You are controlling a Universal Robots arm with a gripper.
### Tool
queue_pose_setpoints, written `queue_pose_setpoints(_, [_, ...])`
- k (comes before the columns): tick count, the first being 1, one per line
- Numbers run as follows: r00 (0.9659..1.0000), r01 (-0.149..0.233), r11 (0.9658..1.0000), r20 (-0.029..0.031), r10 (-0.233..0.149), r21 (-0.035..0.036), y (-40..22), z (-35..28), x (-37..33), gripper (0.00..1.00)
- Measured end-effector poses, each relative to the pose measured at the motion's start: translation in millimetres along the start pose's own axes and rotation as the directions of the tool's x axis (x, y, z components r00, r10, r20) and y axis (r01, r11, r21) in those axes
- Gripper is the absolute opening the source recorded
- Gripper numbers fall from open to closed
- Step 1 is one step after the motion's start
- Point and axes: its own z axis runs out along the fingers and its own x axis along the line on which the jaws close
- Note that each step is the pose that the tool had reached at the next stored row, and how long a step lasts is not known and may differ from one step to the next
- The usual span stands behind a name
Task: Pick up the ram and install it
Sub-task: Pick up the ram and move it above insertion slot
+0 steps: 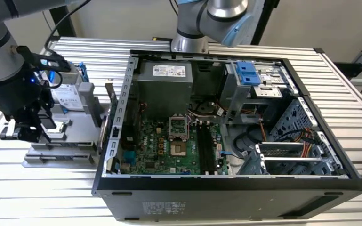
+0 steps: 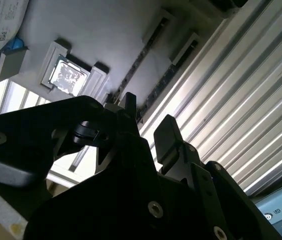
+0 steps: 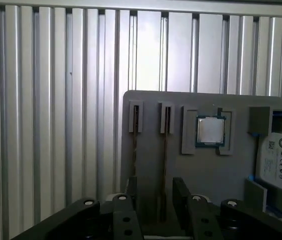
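Two ram sticks stand on edge in slots of a grey parts holder [image 3: 206, 175]: one ram [image 3: 165, 145] runs between my fingers, the other ram [image 3: 135, 135] lies just beside them. In the second wrist view the same ram [image 2: 168, 75] leads into the gap of my gripper [image 2: 148, 120]. My gripper [image 3: 156, 200] is open, one fingertip [image 3: 131, 192] on each side of the stick, not pressing on it. In the exterior view my gripper [image 1: 27, 132] hangs low over the holder [image 1: 61, 153] at the exterior view's left, beside the open computer case [image 1: 231, 183].
A square silver processor chip [image 3: 210, 130] and a hard drive [image 3: 278, 160] sit on the same holder. Inside the case, black memory slots [image 1: 209, 146] run along the green motherboard [image 1: 149, 146]. A second arm [image 1: 212, 19] stands behind the case. Ribbed metal table [image 3: 41, 125] all around.
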Motion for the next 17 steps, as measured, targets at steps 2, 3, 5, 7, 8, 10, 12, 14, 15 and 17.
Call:
queue_pose_setpoints(2, [1.0000,0.000,1.0000,0.0000,0.000,0.0000,0.0,2.1,4.6,1.00])
queue_pose_setpoints(3, [1.0000,0.000,1.0000,0.0000,0.000,0.0000,0.0,3.1,6.4,1.00])
queue_pose_setpoints(5, [1.0000,-0.002,1.0000,0.0001,0.002,0.0001,0.0,5.5,8.4,1.00])
queue_pose_setpoints(7, [0.9999,-0.013,0.9999,0.0001,0.013,0.0005,0.0,7.9,8.6,1.00])
queue_pose_setpoints(8, [0.9998,-0.020,0.9998,0.0001,0.020,0.0008,0.0,9.1,8.7,1.00])
queue_pose_setpoints(10, [0.9994,-0.035,0.9994,0.0004,0.035,0.0014,-0.1,11.6,8.8,1.00])
queue_pose_setpoints(12, [0.9992,-0.040,0.9992,0.0004,0.040,0.0016,-0.1,13.8,8.9,1.00])
queue_pose_setpoints(14, [0.9992,-0.040,0.9992,0.0005,0.040,0.0017,-0.1,16.0,9.0,1.00])
queue_pose_setpoints(15, [0.9992,-0.040,0.9992,0.0004,0.040,0.0017,-0.2,17.3,9.0,1.00])
queue_pose_setpoints(17, [0.9992,-0.040,0.9992,0.0004,0.040,0.0017,-0.2,20.4,9.2,1.00])
